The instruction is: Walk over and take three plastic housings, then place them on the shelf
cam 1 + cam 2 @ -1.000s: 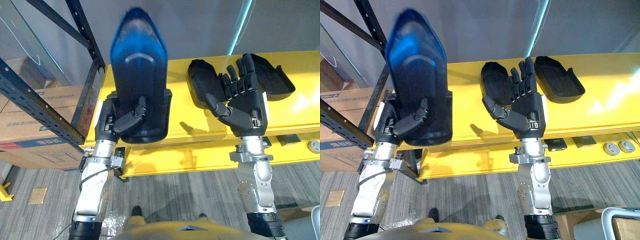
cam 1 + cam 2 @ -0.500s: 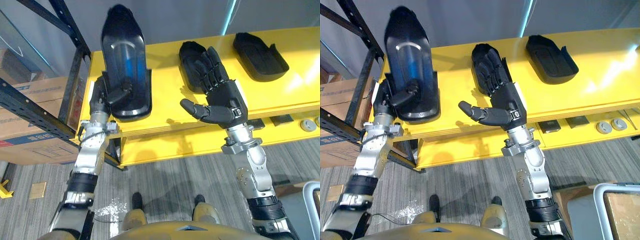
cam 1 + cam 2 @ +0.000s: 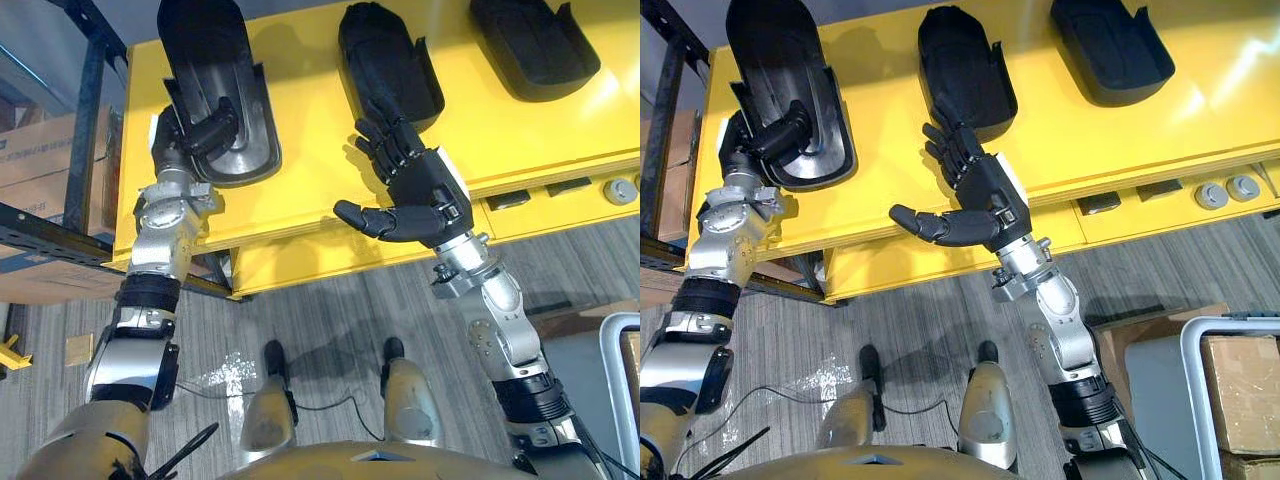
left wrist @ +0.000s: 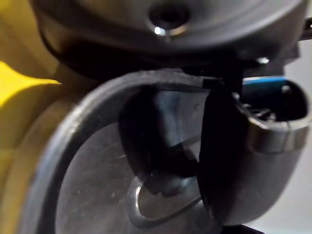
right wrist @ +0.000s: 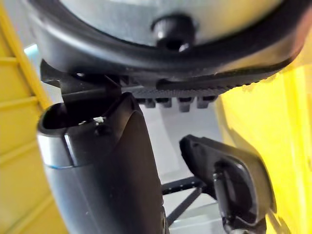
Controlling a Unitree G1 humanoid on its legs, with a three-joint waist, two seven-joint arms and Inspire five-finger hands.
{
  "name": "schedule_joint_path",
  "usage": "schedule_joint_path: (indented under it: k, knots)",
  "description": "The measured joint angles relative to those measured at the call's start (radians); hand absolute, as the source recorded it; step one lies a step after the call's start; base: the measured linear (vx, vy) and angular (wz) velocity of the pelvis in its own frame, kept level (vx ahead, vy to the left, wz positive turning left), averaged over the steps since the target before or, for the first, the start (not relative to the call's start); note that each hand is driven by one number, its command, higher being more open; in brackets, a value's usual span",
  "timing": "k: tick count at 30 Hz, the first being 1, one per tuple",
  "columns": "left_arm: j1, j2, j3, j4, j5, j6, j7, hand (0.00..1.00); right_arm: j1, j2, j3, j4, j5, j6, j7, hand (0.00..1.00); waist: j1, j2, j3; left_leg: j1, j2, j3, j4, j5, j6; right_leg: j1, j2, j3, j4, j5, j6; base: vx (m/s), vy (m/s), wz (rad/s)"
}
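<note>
Bright yellow surface (image 3: 310, 120) up top, grey wood-look floor (image 3: 330, 320) below, and we count three black plastic housings in a row, two lying on the yellow and the left one held tilted with its far end raised. They all look alike: long, shoe-shaped glossy shells, hollow side up, rounded at the far end, with raised side walls near the closer end.

The left housing (image 3: 205, 50) is at the left end of the surface. The left hand (image 3: 190, 135) has it by the near end, thumb tucked down into the hollow and fingers curled round the rim. The wrist view shows the shiny inner wall right against that thumb. We can't tell if the shell's near end is on the surface.

The middle housing (image 3: 385, 60) and right housing (image 3: 530, 45) lie free, well apart from each other.

The right hand (image 3: 425, 195) hovers over the front edge with its fingers spread and relaxed, thumb out sideways, holding nothing. Its fingertips are just at the middle housing's near end, and we can't say whether they touch.

Brown cardboard boxes (image 3: 40, 150) sit behind a dark metal rack (image 3: 90, 90) on the left.
</note>
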Motion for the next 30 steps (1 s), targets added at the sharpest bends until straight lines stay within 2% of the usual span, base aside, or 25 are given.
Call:
schedule_joint_path:
  k: [5, 11, 17, 23, 30]
  knots:
    - [-0.089, 0.049, -0.009, 0.071, 0.019, 0.033, 0.006, 1.00, 0.006, 0.004, 0.021, -0.037, 0.001, 0.000, -0.007, 1.00, -0.005, -0.004, 0.024, -0.002, 0.000, 0.001, 0.000, 0.000, 0.000, -0.001, 0.000, 0.002, -0.001, -0.002, -0.001, 0.00, 0.000, 0.00]
    - [-0.131, 0.087, -0.007, 0.110, 0.065, 0.051, 0.016, 1.00, 0.011, 0.014, 0.035, -0.041, 0.021, 0.000, -0.022, 1.00, -0.015, -0.011, 0.040, -0.001, 0.000, 0.003, 0.000, 0.000, 0.000, 0.001, 0.000, 0.003, -0.001, 0.005, 0.003, 0.00, 0.000, 0.00]
    - [-0.136, 0.089, -0.008, 0.148, 0.082, 0.054, 0.029, 1.00, 0.035, 0.021, 0.035, -0.041, 0.023, -0.001, -0.024, 1.00, -0.026, -0.012, 0.040, 0.019, 0.000, 0.006, 0.000, -0.003, -0.003, 0.025, 0.000, 0.003, -0.007, 0.006, 0.005, 0.00, 0.000, 0.00]
    - [-0.135, 0.089, -0.008, 0.174, 0.066, 0.089, 0.031, 1.00, 0.080, 0.023, 0.035, -0.041, 0.025, -0.001, -0.024, 1.00, -0.038, -0.013, 0.040, 0.057, -0.001, 0.020, -0.006, -0.009, -0.006, 0.079, 0.007, 0.016, -0.058, 0.012, 0.020, 0.00, 0.003, -0.04]
    - [-0.121, 0.081, -0.009, 0.182, 0.031, 0.086, 0.041, 1.00, 0.083, 0.060, 0.033, -0.041, 0.024, -0.016, -0.021, 1.00, -0.040, -0.019, 0.009, 0.096, -0.003, 0.035, -0.040, -0.008, -0.005, 0.131, 0.014, 0.029, -0.131, 0.052, 0.040, 0.04, 0.011, -0.04]
